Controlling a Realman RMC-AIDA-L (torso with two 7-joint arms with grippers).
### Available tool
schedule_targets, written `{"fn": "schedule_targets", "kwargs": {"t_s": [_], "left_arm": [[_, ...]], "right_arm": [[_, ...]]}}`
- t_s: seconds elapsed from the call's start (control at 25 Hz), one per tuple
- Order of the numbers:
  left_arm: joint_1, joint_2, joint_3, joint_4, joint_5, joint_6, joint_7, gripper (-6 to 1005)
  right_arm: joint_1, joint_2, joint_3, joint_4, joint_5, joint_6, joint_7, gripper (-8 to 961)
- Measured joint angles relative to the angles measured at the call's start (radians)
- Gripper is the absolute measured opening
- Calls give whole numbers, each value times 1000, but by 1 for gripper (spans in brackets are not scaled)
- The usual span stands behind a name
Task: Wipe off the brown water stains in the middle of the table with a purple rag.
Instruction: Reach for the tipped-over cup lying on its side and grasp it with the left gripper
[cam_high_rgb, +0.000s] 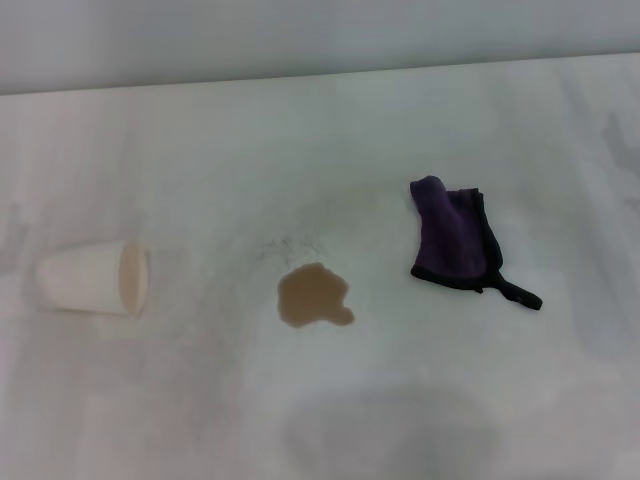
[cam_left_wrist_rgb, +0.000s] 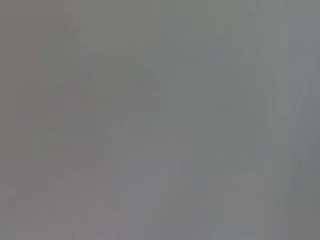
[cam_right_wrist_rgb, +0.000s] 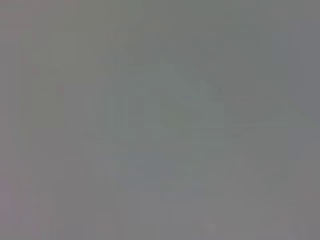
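Three items lay on the white counter (cam_high_rgb: 320, 130): the brown water stains (cam_high_rgb: 313, 296), one tan blotch near its middle; the purple rag (cam_high_rgb: 452, 241), crumpled, to the right of the blotch and apart from it, black loop tail trailing toward the near right; a white paper cup (cam_high_rgb: 95, 279), on its side, well left. Neither gripper appeared; both wrist views showed perhaps only blank grey, so their state could not be told.

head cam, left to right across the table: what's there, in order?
Paper cup lying on its side → brown water stains → purple rag, its black loop tail trailing furthest right. All rest apart from each other on the table. No gripper is in view.
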Motion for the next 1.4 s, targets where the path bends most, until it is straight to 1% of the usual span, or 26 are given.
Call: {"fn": "schedule_targets", "kwargs": {"t_s": [0.12, 0.24, 0.44, 0.76, 0.92, 1.04, 1.08, 1.2, 1.24, 1.4], "left_arm": [[-3, 0, 0, 0, -1, -1, -14, 875], [-10, 6, 1, 9, -3, -6, -62, 875], [-14, 9, 1, 51, -4, -10, -128, 875], [-20, 14, 1, 129, -15, -38, -284, 875], [-25, 21, 10, 189, 18, -58, -387, 875], [-18, 32, 11, 285, 129, -109, -507, 875], [-15, 40, 12, 317, 183, -126, -555, 875], [-14, 73, 12, 403, 362, -164, -685, 875], [-14, 81, 12, 423, 401, -171, -710, 875], [-18, 128, 20, 566, 678, -193, -908, 874]], "right_arm": [[6, 0, 0, -3, 0, 7, 0, 865], [11, -1, 0, -5, 0, 9, 0, 865], [19, -2, 0, -6, 0, 10, 0, 864], [12, -3, 0, -17, 0, 11, 0, 863], [11, -3, 0, -17, 0, 11, 0, 862], [11, -3, 0, -17, 0, 11, 0, 862], [11, -3, 1, -17, 0, 11, 0, 861], [11, -3, 18, -16, 0, 11, 0, 861], [12, -3, 26, -14, 0, 11, 0, 861], [18, -2, 42, -8, 0, 11, 0, 860]]}}
